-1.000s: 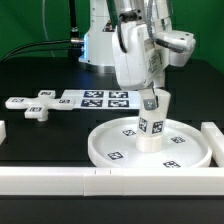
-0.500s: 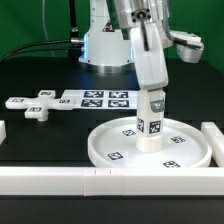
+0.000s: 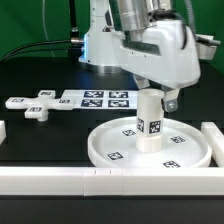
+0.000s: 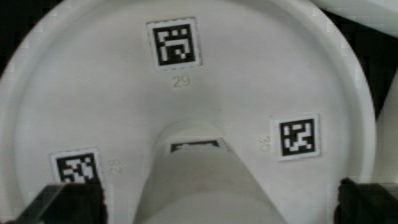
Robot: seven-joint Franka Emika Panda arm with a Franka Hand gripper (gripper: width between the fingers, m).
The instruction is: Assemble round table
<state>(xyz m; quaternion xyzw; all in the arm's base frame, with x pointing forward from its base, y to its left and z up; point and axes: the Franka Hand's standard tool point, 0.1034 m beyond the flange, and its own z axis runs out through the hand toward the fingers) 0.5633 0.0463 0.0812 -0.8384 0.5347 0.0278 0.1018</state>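
While the leg (image 3: 149, 120) sits exactly where it was 0.5 s ago, the arm's wrist has swung round a lot. The gripper body now juts toward the exterior view's right instead of hanging straight down over the part. The leg's tag faces the camera as before, so the part did not turn with the wrist.

Gripper (image 3: 150, 98) is still down over the top of the leg. In the wrist view the two dark fingers (image 4: 63, 200) sit either side of the leg (image 4: 205, 180) with a visible gap on each side, so the claw reads as released, straddling but not squeezing. Gripper (image 4: 214, 198) is centred on the part.

Leg is upright on the middle of the round disc (image 3: 97, 143). The disc lies flat on the black table, same spot as before, and its tags are visible around the leg base in the wrist view (image 4: 107, 110).

Cross-shaped foot (image 3: 37, 106) is untouched and well apart on the exterior view's left, just beside the marker board (image 3: 100, 98). White border blocks (image 3: 60, 180) run along the near edge, no shift.
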